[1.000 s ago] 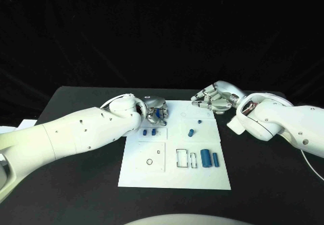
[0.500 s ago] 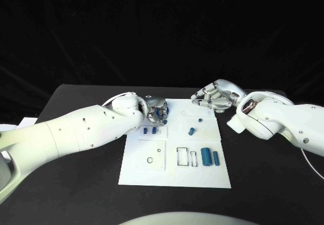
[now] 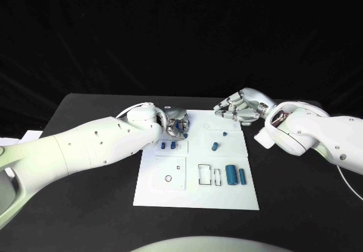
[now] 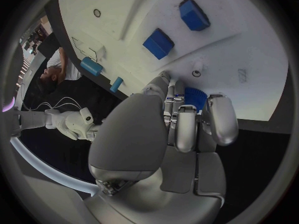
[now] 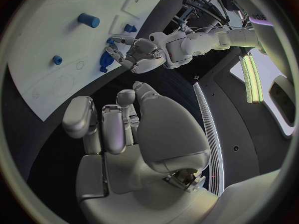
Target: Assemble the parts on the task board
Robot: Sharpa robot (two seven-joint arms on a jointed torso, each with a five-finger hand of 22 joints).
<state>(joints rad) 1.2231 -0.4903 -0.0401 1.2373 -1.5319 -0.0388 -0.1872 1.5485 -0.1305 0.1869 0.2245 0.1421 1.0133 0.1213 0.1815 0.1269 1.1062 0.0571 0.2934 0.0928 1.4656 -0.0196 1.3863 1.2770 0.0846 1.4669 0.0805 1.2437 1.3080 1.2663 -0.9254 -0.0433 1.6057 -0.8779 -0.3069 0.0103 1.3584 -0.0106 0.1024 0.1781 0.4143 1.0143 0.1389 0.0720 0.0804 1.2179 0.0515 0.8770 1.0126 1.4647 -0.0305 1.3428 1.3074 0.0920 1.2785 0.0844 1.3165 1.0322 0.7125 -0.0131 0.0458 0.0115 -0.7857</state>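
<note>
My left hand (image 3: 175, 126) has crept a little to the right and down over the white task board (image 3: 196, 197) over the last second. Its fingers (image 4: 186, 129) are curled around a blue part (image 4: 195, 96), holding it just above the board's far left corner, so I judge placement is near. My right hand (image 3: 241, 109) has barely moved; it hovers past the far right corner, fingers curled in on nothing. Other blue parts (image 3: 235, 176) lie on the board.
</note>
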